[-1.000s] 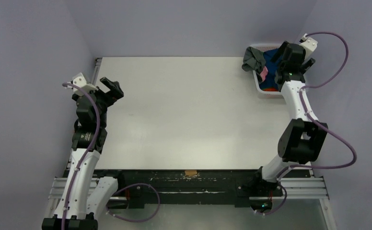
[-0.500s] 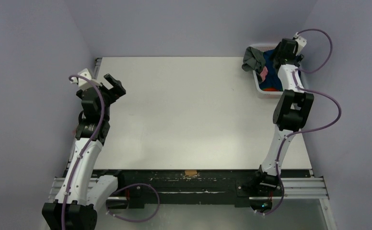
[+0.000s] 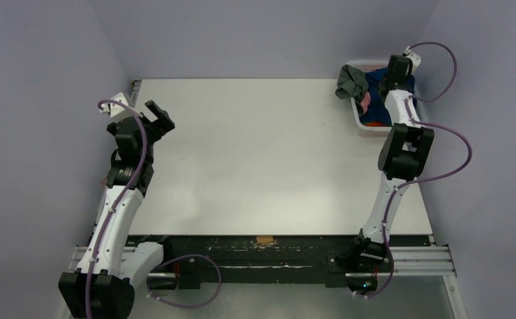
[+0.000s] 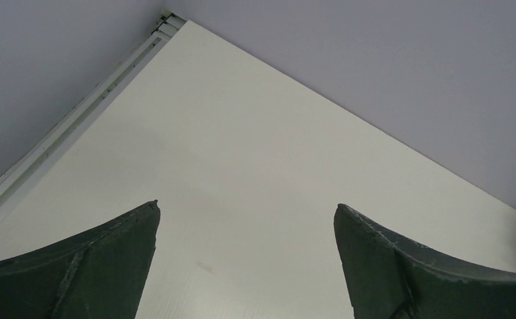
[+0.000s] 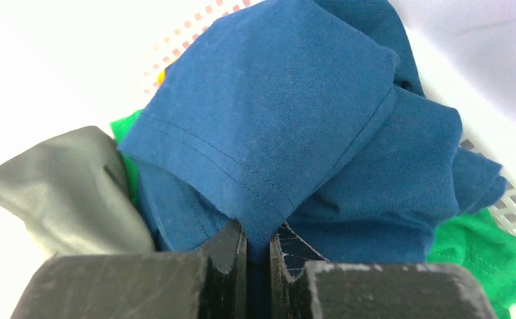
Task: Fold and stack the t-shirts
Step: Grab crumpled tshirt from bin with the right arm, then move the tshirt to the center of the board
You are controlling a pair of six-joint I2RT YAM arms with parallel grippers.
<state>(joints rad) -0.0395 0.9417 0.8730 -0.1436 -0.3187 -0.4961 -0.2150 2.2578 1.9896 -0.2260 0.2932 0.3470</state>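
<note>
Your right gripper pinches the blue shirt in the basket — worktop's far right corner. Your left gripper's fingers are spread wide.

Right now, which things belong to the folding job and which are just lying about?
Job: blue t-shirt pinched in the right hand, green t-shirt, grey t-shirt.
Lying about: white mesh basket, table; left hand open, holding nothing.

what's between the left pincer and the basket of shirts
Only bare table: the top view shows nothing from the open left pincer across to the basket, where the right pincer grips a blue shirt.
</note>
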